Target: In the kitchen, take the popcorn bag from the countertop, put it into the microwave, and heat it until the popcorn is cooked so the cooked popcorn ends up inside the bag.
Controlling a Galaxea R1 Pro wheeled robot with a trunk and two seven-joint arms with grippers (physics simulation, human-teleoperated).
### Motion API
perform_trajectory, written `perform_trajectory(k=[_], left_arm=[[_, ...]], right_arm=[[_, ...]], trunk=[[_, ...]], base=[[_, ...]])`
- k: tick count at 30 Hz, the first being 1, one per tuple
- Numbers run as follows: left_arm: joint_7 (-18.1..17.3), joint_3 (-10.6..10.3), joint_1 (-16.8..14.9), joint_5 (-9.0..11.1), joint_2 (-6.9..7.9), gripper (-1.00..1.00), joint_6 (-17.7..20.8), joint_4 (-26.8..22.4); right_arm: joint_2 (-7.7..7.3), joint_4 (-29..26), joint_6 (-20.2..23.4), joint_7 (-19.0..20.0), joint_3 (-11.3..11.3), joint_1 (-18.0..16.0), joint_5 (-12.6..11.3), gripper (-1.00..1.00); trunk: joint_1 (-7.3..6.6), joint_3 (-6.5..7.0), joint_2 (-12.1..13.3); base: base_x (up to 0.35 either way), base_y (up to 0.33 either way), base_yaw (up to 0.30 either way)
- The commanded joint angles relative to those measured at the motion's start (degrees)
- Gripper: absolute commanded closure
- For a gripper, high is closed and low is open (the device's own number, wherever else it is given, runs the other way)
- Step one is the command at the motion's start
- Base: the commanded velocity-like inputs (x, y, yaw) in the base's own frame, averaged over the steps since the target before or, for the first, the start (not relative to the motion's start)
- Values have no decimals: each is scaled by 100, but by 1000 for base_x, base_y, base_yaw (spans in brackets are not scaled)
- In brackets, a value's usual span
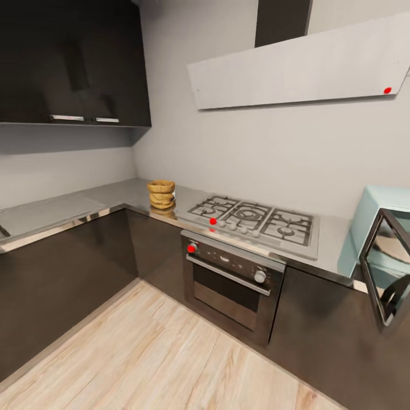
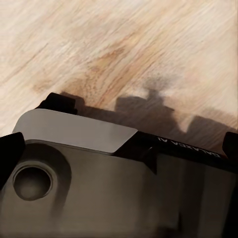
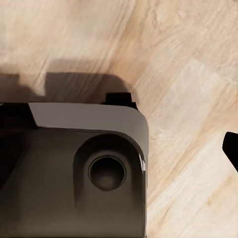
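Note:
The popcorn bag (image 1: 161, 194), a squat tan crumpled sack, stands on the grey countertop (image 1: 114, 196) near the inner corner, left of the gas hob. At the far right of the counter sits the pale mint-blue microwave (image 1: 380, 206), its dark glass door (image 1: 389, 267) swung open toward me. In the left wrist view, my left gripper (image 2: 119, 148) hangs over the wood floor and my own grey base, with dark fingertips (image 2: 9, 154) at both picture edges, spread open and empty. My right gripper (image 3: 119, 148) looks the same, one fingertip (image 3: 231, 148) showing, nothing held.
A gas hob (image 1: 250, 219) lies between bag and microwave, with a built-in black-and-steel oven (image 1: 230, 282) below it. Dark cabinets run under the L-shaped counter. A white slanted hood (image 1: 302, 65) and dark wall cabinets (image 1: 71, 62) hang above. Light wood floor (image 1: 159, 359) stretches before me.

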Motion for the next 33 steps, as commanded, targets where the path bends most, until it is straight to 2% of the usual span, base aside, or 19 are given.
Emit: perform_trajectory(k=[1,21,33], left_arm=[[10,-48,-5,47,-2,-100,-19,10],[8,-52,-5,39,-27,-100,-29,11],[-23,-56,-4,32,-20,-100,-12,11]], right_arm=[[12,19,-38,13,-49,-4,35,-100],[32,18,-45,13,-49,-3,28,-100],[-5,18,-28,13,-49,-3,37,-100]], trunk=[[0,-6,-3],[0,-6,-3],[0,-6,-3]], base=[[0,0,267],[0,0,267],[32,11,28]])
